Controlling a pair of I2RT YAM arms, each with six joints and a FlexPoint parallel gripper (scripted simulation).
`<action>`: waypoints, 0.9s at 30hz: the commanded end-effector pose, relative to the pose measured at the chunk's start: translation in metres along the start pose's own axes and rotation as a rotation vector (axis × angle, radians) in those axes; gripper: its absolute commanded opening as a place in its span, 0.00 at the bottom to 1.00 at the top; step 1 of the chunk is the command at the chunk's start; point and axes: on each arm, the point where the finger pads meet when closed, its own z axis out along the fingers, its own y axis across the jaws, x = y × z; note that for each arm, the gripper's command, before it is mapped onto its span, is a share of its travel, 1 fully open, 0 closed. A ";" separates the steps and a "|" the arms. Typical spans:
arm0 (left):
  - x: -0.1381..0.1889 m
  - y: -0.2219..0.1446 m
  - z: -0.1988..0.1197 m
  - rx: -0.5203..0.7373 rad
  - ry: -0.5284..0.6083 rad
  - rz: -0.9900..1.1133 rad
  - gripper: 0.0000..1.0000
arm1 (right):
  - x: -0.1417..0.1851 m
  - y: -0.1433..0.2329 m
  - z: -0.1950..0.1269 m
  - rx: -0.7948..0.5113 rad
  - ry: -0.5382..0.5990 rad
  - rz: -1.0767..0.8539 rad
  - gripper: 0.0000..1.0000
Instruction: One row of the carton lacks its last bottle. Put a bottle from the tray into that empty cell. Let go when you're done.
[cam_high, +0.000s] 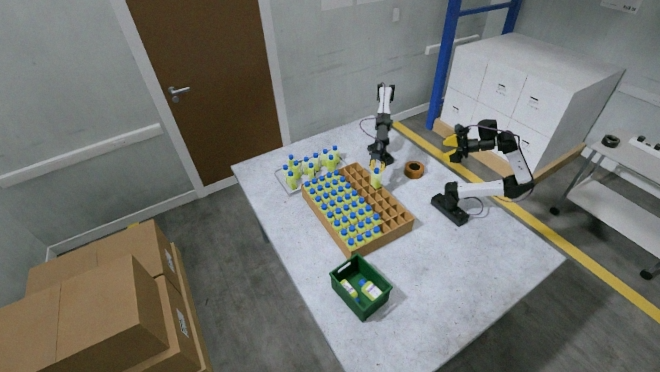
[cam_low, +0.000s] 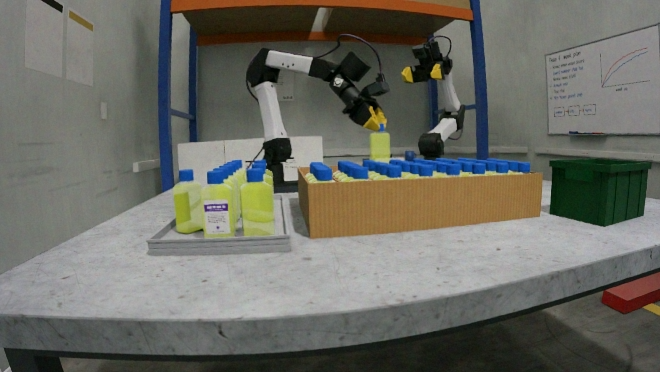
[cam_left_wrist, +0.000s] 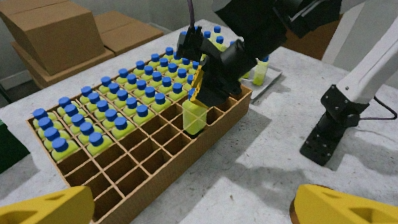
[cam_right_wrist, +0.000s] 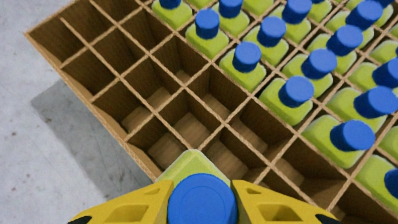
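Observation:
The carton (cam_high: 385, 240) (cam_low: 425, 205) (cam_left_wrist: 165, 180) (cam_right_wrist: 110, 127) holds rows of blue-capped yellow-green bottles. Its end row nearest the green crate shows a vacant cell (cam_high: 385, 226) (cam_left_wrist: 77, 162) beside its last bottle, where the neighbouring row has a bottle. My right gripper (cam_high: 377, 168) (cam_low: 381, 125) (cam_right_wrist: 202, 189) is shut on the cap of an upright bottle (cam_high: 376, 179) (cam_low: 380, 145) (cam_left_wrist: 194, 117). That bottle hangs above the empty cells near the carton's outer side. My left gripper (cam_high: 445, 148) (cam_low: 422, 73) (cam_left_wrist: 195, 195) is open and empty, raised away from the carton. The tray (cam_high: 281, 184) (cam_low: 220, 245) carries several standing bottles.
The green crate (cam_high: 367, 312) (cam_low: 595, 195) (cam_left_wrist: 10, 150) stands past the carton's far end from the tray, with two bottles lying in it. A brown tape roll (cam_high: 414, 170) lies between the arm bases. Standing bottles beside the empty cells form low obstacles.

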 end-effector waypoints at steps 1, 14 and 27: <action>-0.003 0.000 0.000 0.000 -0.008 0.002 1.00 | -0.011 -0.003 -0.009 0.003 -0.062 0.019 0.15; -0.003 0.000 0.000 0.000 -0.008 0.002 1.00 | -0.015 -0.001 -0.006 -0.006 -0.016 0.001 0.15; -0.003 0.000 0.000 0.000 -0.008 0.002 1.00 | -0.008 0.001 -0.004 -0.015 -0.060 0.001 0.15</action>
